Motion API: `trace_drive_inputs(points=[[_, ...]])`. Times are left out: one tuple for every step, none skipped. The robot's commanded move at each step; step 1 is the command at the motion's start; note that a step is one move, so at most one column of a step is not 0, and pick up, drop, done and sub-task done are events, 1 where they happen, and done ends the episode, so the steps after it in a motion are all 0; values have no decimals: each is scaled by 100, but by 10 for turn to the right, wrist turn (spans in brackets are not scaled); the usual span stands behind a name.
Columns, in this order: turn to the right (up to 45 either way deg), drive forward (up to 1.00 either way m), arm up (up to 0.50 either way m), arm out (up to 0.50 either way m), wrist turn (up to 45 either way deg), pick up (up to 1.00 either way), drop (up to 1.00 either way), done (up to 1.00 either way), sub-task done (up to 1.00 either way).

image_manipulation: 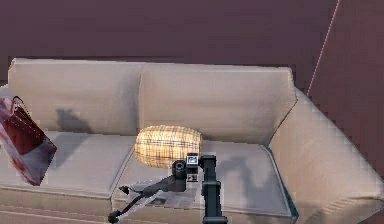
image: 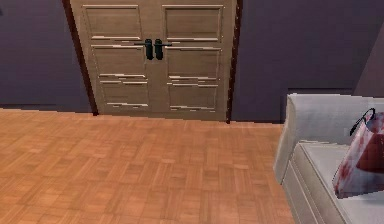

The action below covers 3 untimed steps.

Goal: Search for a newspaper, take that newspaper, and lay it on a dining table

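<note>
Arm side view is where the gripper is seen, low and just left of the middle, with its thin fingers stretched down and to the left from the dark body. The sofa's seat lies behind its far end, so it cannot be told whether anything is held, and how the fingers stand cannot be judged either. A pale grey streak is seen along the fingers. Whether it is the newspaper cannot be told, so the newspaper's place cannot be given with certainty.

Two small white squares are set at the end of the arm, which rises as a dark bar from the bottom edge. Just above the gripper's body, a rounded plaid cushion is laid on the right seat, close to the backrest. The beige sofa is spread across most of the view. A dark red bag is propped upright on its seat at the left end, well apart from the gripper. A dull purple-brown wall is seen behind the backrest.

In the forward view, the sofa's end is found at the right edge with the red bag on it. Orange-brown parquet floor is spread in front. A pale panelled double door with dark handles is set in a purple wall.
</note>
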Motion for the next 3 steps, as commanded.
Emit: trace_drive_inputs(points=[[0,0,0,0,450,0,0,0,0],[0,0,0,0,450,0,0,0,0],[0,0,0,0,120,0,0,0,0]])
